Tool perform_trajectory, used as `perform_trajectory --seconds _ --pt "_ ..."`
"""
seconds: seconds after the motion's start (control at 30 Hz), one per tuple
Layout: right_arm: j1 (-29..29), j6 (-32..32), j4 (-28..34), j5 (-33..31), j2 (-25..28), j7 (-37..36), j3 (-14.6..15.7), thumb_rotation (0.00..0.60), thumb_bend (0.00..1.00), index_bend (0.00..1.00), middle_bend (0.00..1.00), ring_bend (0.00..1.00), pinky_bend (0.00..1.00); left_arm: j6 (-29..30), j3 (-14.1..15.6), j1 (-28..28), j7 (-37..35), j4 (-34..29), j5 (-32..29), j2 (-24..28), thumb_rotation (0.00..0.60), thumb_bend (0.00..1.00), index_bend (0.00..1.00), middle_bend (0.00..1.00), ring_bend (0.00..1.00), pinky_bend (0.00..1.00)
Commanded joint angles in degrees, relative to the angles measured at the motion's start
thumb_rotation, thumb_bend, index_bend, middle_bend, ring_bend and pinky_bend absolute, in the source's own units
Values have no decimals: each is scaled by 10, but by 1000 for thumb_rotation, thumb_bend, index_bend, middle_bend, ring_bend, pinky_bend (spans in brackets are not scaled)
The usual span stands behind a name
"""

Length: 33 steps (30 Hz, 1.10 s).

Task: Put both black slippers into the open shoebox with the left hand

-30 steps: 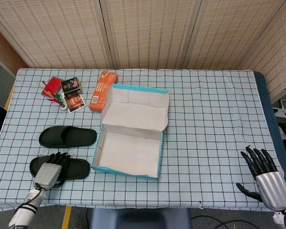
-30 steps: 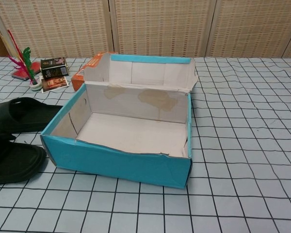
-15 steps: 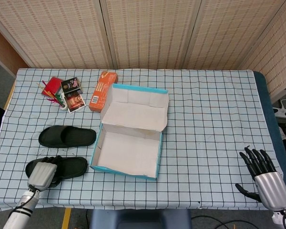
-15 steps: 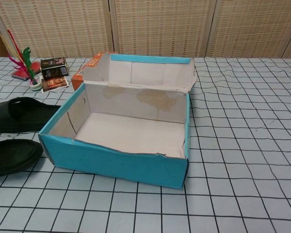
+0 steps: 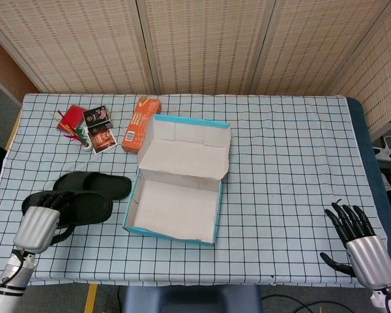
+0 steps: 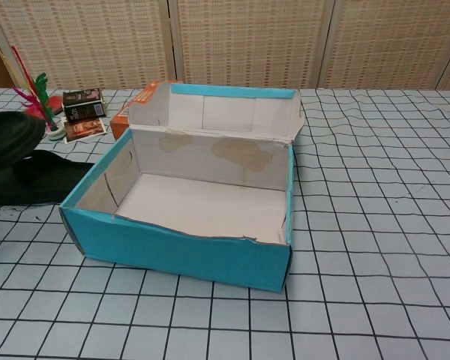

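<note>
While the left hand [image 5: 36,227] curls its fingers [image 5: 44,199] round the lifted slipper [image 5: 78,206], it should carry it level over the shoebox [image 5: 176,207] wall before letting go. Its mate, the second slipper [image 5: 111,184], lies on the checked tablecloth [image 5: 287,163] just behind. Right hand [image 5: 362,244] hangs spread, empty. No writing is legible.

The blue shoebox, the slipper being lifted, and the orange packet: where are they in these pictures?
Shoebox [image 5: 171,233]: head view, on its blue front wall.
Lifted slipper [image 5: 88,207]: head view, on its black sole, beside the left hand [image 5: 36,228] holding it.
Orange packet [image 5: 141,123]: head view, on its top face.
</note>
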<state>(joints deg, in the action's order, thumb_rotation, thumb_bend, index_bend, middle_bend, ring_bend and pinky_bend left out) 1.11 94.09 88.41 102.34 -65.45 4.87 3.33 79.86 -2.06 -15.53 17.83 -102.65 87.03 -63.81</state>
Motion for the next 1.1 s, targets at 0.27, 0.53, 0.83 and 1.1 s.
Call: perform_trajectory --seconds 0.27,0.53,0.83,1.1 --pt "-1 -2 1 1 -1 1 2 477 122 0 0 0 0 -154 -56 -130 29 -91 -4 3 600 538 516 586 535 477" --pt "-3 -9 0 -7 3 -9 1 478 122 0 0 0 0 -286 -113 -242 59 -105 -115 -27 600 562 523 589 536 479" --pt "-5 -11 1 -7 6 -15 1 477 122 0 0 0 0 -411 -150 -370 56 -105 -307 -38 600 572 526 595 538 487" --pt "-4 -6 1 -4 12 -29 3 477 121 0 0 0 0 -439 -148 -443 22 -40 -386 -90 600 570 521 593 539 488"
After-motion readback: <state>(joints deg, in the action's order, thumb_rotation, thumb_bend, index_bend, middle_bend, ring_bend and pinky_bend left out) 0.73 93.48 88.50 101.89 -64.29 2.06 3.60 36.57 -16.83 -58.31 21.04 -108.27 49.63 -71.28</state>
